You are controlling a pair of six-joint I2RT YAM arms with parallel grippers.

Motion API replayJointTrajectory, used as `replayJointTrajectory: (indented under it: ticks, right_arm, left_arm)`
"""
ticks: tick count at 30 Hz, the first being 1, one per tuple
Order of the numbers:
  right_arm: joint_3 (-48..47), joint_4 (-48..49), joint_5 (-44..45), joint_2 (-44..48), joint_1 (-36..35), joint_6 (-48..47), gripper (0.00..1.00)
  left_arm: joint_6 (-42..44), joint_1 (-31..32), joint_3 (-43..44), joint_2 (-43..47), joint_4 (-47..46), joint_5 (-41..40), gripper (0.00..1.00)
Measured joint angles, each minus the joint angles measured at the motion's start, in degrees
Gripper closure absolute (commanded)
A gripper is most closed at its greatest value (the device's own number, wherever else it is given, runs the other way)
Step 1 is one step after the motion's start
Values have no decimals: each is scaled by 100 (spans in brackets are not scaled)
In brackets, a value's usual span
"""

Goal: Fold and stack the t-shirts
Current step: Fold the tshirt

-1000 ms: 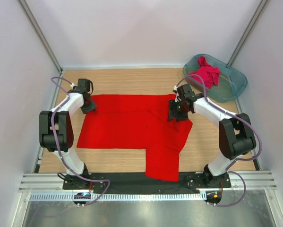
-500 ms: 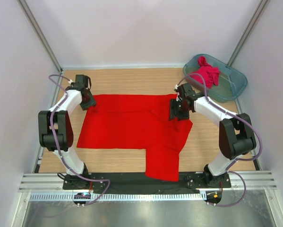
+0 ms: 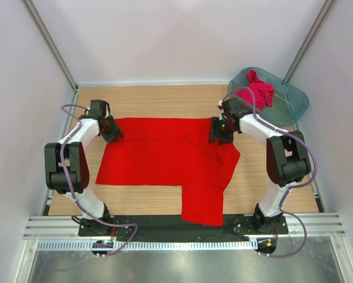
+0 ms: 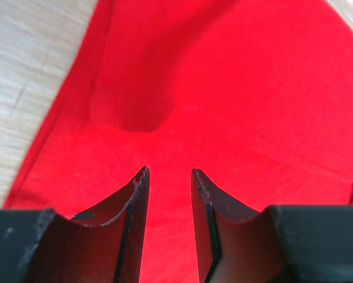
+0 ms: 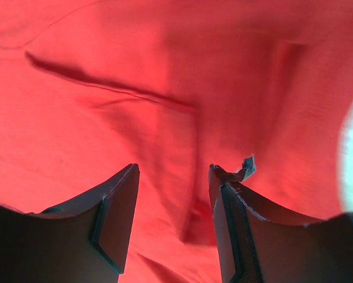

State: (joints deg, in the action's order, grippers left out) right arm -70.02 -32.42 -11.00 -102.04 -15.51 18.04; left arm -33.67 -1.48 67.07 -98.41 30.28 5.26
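Note:
The bright red t-shirt lies spread flat on the wooden table, with one part reaching down toward the near edge. My left gripper hovers over its far left corner. In the left wrist view its jaws stand open just above the red cloth, with nothing between them. My right gripper is over the shirt's far right part, also open above wrinkled cloth. The darker crimson-pink t-shirt lies crumpled in the tub.
The translucent teal tub stands at the far right corner, close behind my right arm. Bare wood shows left of the shirt. White walls with metal posts enclose the table; a black rail runs along the near edge.
My left arm swung outward to the left, its gripper staying by the shirt's far left corner. My right gripper edged slightly toward the far side. The red shirt lies as before.

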Motion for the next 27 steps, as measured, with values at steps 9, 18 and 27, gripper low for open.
replayJointTrajectory:
  ticks: [9,18,27]
  right_arm:
    - [-348,164,-131,-758,-201,-120,46]
    - [-789,157,-70,-997,-195,-251,62]
    - [-863,15,-90,-1082,-216,-339,98]
  left_arm:
    - [11,0,-304,511,17,247,64]
    - [221,0,-339,636,85,243,63]
    - [271,0,-345,636,127,238,63]
